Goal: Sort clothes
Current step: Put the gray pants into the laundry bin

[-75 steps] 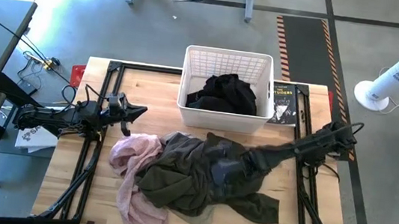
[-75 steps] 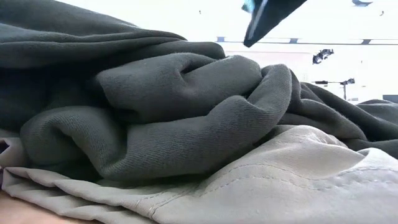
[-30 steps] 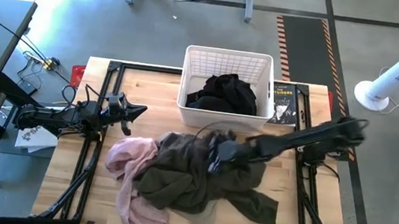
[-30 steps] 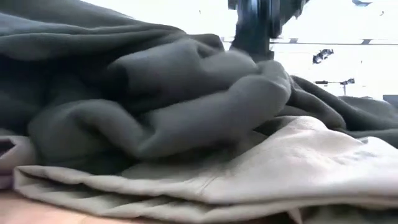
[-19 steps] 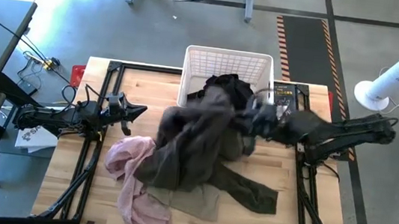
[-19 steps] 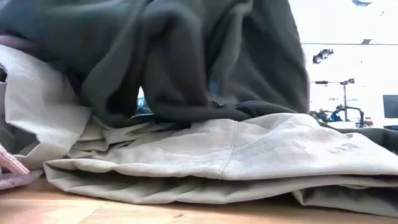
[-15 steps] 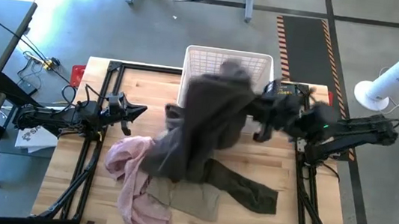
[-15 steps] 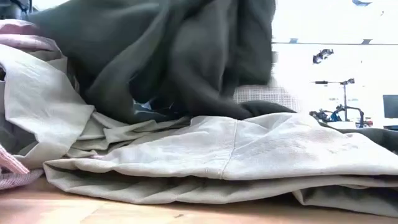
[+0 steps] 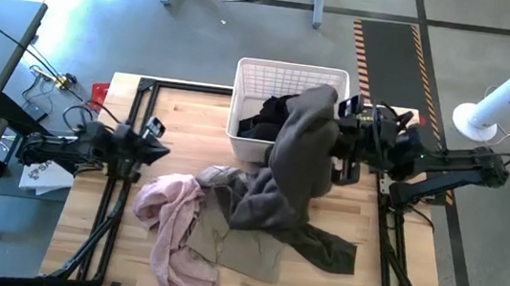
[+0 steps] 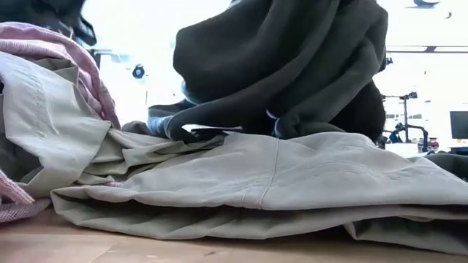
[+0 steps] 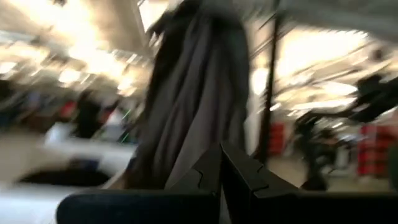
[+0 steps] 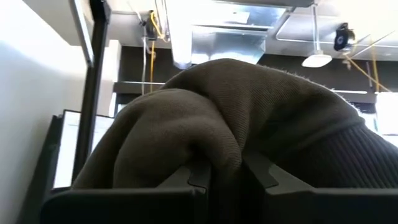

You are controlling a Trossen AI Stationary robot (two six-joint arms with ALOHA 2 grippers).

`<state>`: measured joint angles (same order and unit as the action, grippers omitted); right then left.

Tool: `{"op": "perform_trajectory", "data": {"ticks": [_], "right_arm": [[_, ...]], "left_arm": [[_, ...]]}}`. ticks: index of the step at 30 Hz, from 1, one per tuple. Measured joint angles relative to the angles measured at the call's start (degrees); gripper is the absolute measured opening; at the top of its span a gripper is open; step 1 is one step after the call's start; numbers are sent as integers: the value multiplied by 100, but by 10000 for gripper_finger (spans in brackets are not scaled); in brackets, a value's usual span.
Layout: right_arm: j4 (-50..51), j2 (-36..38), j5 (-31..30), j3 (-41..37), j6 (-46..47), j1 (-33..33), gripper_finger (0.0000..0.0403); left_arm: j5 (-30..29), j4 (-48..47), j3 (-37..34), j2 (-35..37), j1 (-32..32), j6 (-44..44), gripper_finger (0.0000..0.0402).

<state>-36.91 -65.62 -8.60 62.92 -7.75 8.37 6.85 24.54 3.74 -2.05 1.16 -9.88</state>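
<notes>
High view is showing the right gripper pinching the dark olive-brown garment above the white basket's right rim, likely lifting it clear for sorting; its tail is trailing across the beige-khaki garment. Fabric is hiding the fingertips. The left gripper is moving at far left, jaws closed and empty.

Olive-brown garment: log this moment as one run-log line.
right gripper: shut on olive-brown garment, lifted at white basket | tail trails on table | left gripper: moving at left, shut
</notes>
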Motion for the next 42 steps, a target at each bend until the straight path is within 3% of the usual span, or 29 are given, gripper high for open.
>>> {"op": "perform_trajectory", "data": {"ticks": [4,7,18,23,27,32,37,42], "right_arm": [[-17,-2,11,0,0,74,30],[7,-2,13,0,34,74,30],[279,0,573,0,693,152,30],[1059,7,572,7,1068,514,30],[2741,-46,552,13,1949,855,30],[4725,-519,523,4,3117,1348,30],[6010,-1163,534,4,3617,1561,41],[6262,-1739,520,2,3573,1445,47]], "left_arm": [[166,383,388,-314,-207,-7,3],[210,792,700,-931,-489,197,3],[-647,1289,2740,-5476,-1340,841,3],[-409,798,3620,-6805,-1345,1072,3],[-510,-633,4194,-7113,-1368,1122,3],[-1335,-2177,4694,-7019,-1365,1073,3],[-1908,-2405,4743,-6792,-1376,1057,3],[-1960,-2537,4741,-6677,-1376,1059,3]]}}
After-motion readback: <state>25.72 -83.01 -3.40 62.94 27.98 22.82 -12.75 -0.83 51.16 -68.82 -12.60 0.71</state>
